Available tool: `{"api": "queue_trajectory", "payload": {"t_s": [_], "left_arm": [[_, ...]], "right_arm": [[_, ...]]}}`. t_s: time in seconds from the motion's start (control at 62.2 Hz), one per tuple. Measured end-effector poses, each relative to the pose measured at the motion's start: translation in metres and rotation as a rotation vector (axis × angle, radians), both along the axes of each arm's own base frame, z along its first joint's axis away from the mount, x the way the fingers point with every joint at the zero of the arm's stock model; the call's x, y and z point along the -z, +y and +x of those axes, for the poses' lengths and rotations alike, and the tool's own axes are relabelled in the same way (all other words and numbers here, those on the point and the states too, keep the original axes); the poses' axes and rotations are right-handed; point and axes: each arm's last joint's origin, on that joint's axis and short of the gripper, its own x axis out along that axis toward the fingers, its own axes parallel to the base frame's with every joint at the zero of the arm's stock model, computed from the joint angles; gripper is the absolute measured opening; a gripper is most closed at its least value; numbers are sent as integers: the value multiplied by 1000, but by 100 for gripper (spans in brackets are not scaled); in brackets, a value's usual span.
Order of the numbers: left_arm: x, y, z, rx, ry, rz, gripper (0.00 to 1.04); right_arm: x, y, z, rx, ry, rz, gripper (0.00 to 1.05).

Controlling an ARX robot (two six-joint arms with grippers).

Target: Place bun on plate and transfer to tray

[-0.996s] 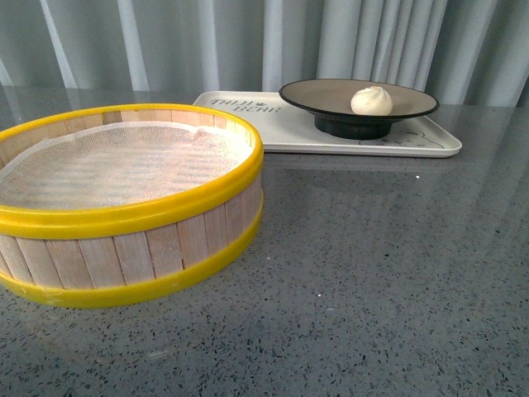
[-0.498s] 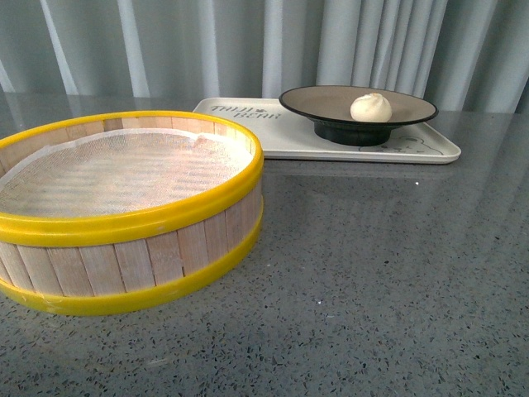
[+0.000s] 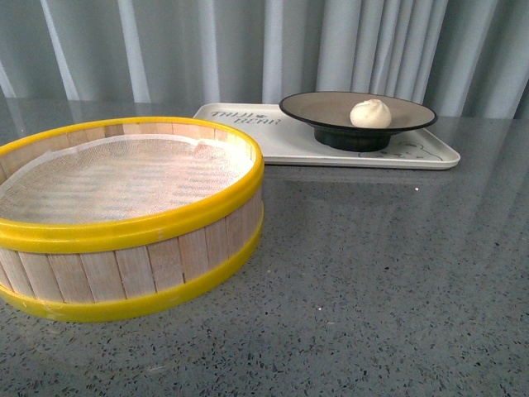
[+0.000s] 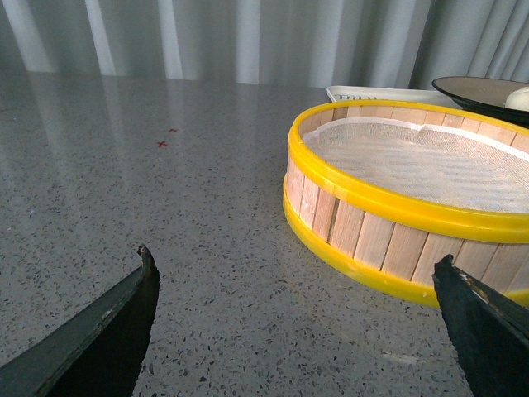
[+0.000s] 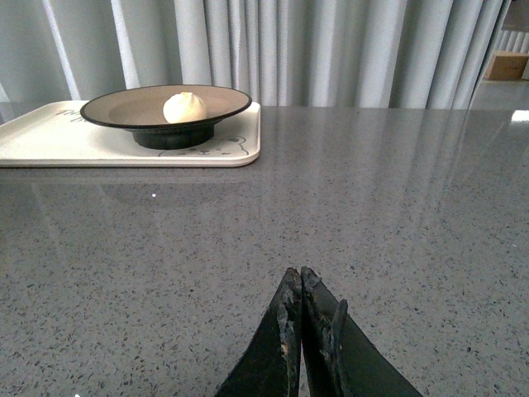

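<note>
Left gripper (image 4: 297,285) fingers spread wide over bare table (image 3: 397,273), beside the steamer basket (image 3: 124,219); right gripper (image 5: 299,285) fingertips pressed together, holding nothing. We note the bun (image 3: 370,113) sitting in the plate (image 3: 314,107) (black-rimmed), which stands on the tray (image 3: 281,141).
</note>
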Motion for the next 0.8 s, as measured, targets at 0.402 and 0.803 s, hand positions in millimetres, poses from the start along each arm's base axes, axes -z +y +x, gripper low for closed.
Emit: {"api": "queue_trajectory", "payload": {"t_s": [0.402, 0.803], "left_arm": [[0, 0, 0, 1, 0, 0, 98], [0, 0, 0, 0, 0, 0, 98]], "right_arm": [[2, 0, -8, 0, -2, 0, 2], [5, 0, -22, -1, 7, 0, 2]]}}
